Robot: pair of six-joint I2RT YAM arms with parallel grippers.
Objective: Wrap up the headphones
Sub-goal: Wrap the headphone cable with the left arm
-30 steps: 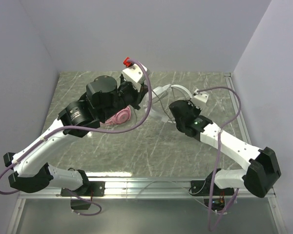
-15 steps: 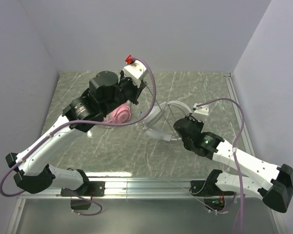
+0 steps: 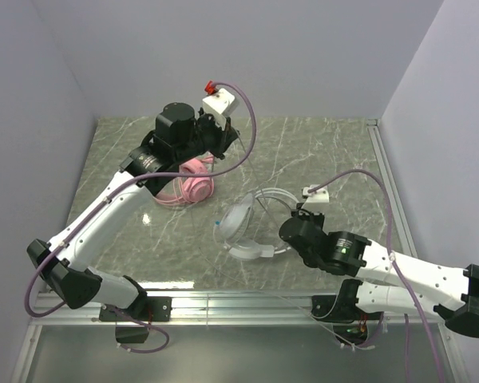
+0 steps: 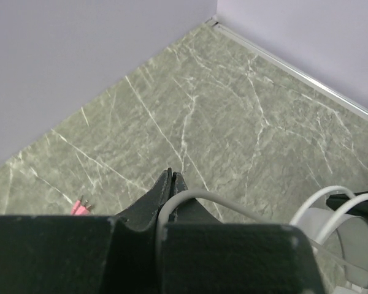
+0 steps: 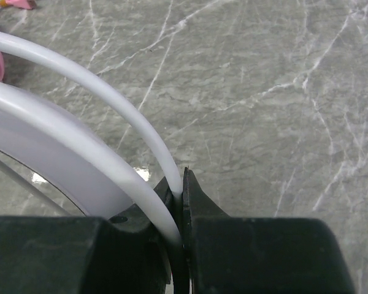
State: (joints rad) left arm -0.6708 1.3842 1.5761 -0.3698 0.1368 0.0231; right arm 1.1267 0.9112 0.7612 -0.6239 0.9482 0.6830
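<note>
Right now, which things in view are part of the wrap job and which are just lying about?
Job:
white headphones, headband pinched in right gripper
white cable, in left gripper

Lying about:
pink headphones and pink plug

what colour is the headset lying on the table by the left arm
The headset is pink all over, and it shows best in the top external view.

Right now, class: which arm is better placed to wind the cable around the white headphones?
Probably left. The left pincer is shut on the thin white cable and is free to circle. The right pincer clamps the white headphones' headband, steadying them.
</note>
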